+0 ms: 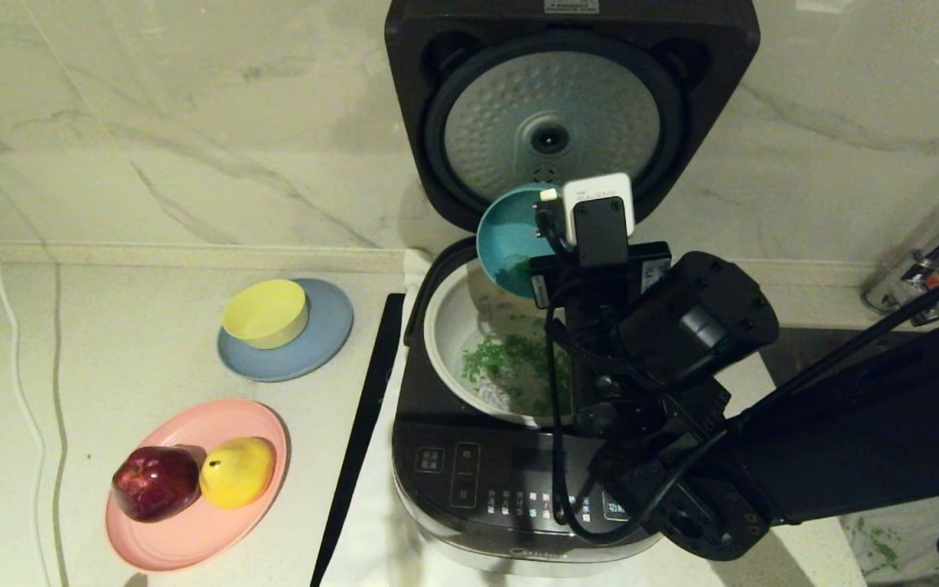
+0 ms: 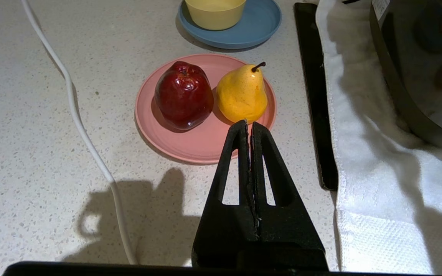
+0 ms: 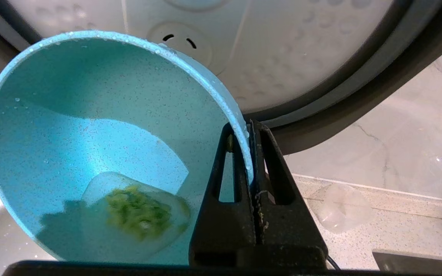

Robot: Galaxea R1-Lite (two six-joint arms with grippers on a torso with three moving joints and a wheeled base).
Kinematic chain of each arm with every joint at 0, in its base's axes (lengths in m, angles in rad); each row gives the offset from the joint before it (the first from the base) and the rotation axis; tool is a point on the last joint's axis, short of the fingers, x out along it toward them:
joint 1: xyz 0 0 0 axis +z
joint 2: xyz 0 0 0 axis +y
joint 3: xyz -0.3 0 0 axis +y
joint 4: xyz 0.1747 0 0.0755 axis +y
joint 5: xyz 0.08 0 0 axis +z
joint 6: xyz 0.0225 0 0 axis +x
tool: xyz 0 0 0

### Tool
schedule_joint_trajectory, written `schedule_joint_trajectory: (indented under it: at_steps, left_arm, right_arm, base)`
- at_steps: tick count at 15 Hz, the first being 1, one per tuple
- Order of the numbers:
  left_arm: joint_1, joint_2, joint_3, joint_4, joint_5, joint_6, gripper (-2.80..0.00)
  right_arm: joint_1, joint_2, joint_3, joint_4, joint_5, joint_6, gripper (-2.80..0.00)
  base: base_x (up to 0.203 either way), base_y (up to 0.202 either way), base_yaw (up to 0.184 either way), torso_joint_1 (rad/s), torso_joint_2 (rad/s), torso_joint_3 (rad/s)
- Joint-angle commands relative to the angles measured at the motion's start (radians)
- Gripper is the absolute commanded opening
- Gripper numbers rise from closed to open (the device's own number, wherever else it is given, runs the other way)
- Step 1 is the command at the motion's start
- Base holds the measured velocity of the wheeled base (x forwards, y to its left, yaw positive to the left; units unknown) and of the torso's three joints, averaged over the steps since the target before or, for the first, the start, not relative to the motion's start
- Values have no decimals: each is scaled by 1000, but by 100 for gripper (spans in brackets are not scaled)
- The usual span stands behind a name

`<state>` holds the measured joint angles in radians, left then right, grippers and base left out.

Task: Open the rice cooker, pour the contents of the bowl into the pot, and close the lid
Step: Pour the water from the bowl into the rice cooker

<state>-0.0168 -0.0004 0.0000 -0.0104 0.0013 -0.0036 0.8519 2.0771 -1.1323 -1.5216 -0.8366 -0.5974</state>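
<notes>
The dark grey rice cooker stands open, its lid upright with the dimpled silver disc facing me. Chopped green bits lie in the cream-white pot. The teal bowl hangs steeply tilted over the pot's far rim. My right gripper is shut on the rim of the bowl, where some green bits and liquid still sit. My left gripper is shut and empty, well above the counter by the pink plate, out of the head view.
Left of the cooker are a pink plate with a red apple and a yellow pear, and a yellow bowl on a grey-blue plate. A black strip and a white towel lie beside the cooker. A white cable runs at far left.
</notes>
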Motion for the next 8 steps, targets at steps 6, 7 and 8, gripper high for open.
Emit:
schedule_joint_trajectory:
  at_steps: [6,7,8]
  left_arm:
    - [0,-1,3,0,0,0,-280]
    - [0,0,3,0,0,1,-280]
    - [0,0,3,0,0,-1,-280]
  right_arm:
    - [47,-15,68,-8,-7,-4,-280]
    - [33,0,40,-8,-5,-4,-280]
    - [17,10,15,-8,-3,-5,-280]
  base:
    - [0,0,0,0,0,0]
    - [0,0,0,0,0,0]
    - [0,0,0,0,0,0]
